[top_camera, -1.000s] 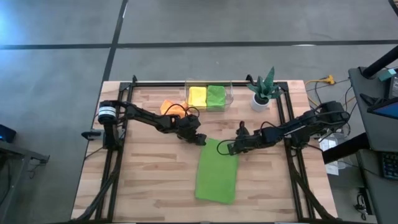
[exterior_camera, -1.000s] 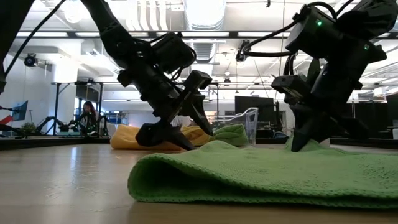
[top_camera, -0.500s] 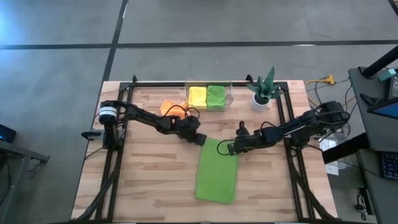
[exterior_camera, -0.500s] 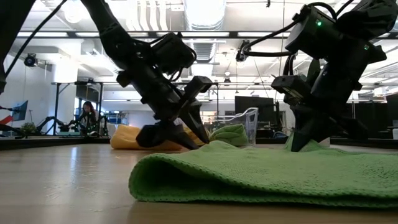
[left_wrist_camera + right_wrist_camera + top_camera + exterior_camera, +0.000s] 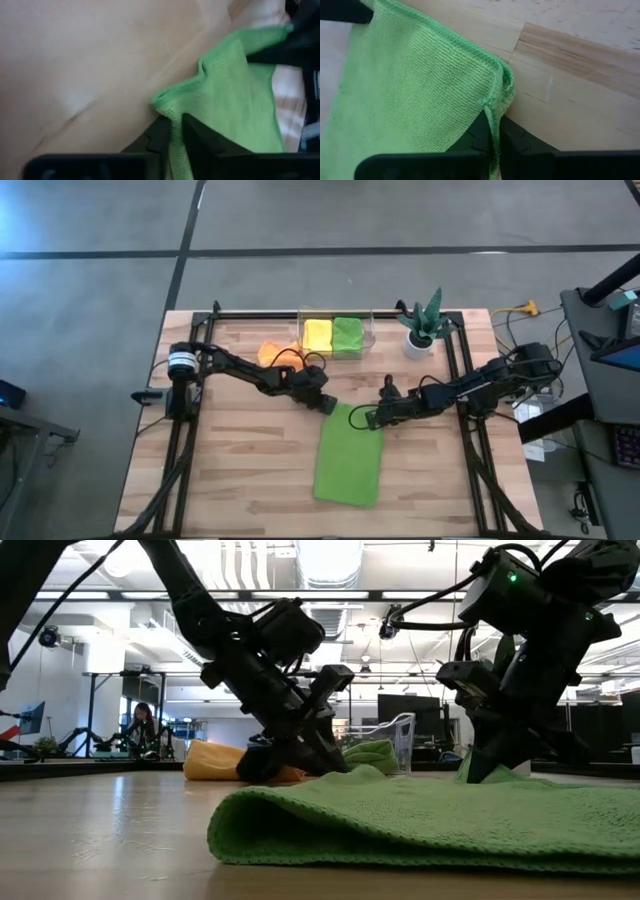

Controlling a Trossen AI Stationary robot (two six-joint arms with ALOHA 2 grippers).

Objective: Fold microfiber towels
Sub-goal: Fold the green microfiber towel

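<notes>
A lime green towel (image 5: 349,458) lies on the wooden table, doubled over, with its rounded fold (image 5: 300,825) along its left side. My left gripper (image 5: 176,131) is shut on its far left corner. My right gripper (image 5: 495,132) is shut on its far right corner. In the high view the left gripper (image 5: 325,404) and the right gripper (image 5: 372,420) stand side by side at the towel's far edge. An orange towel (image 5: 275,353) lies crumpled behind the left arm. A yellow towel (image 5: 317,334) and a second green towel (image 5: 347,333) lie folded in a clear container. My left gripper pinches the towel's far left corner (image 5: 167,107) between its two fingers (image 5: 200,137), slanting down from the table's left. The corner bunches up just above the fingers; the rest lies on the table. One layer or several, I cannot tell. My right gripper pinches the towel's far right corner (image 5: 501,95) between its two fingers (image 5: 520,142), slanting down from the table's right. The hemmed edge puckers at the fingers, and the cloth beyond lies flat on the table.
The clear container (image 5: 368,332) stands at the far middle, and a spiky green plant in a white pot (image 5: 422,328) at the far right. Black frame rails (image 5: 455,370) run along the table's sides. Bare wood (image 5: 230,470) lies left and right of the towel.
My left gripper has sunk a little toward the towel's far left corner and shut on it; its fingers stood apart a second ago. The corner is now bunched between them. The right gripper and the rest of the towel have kept still.
</notes>
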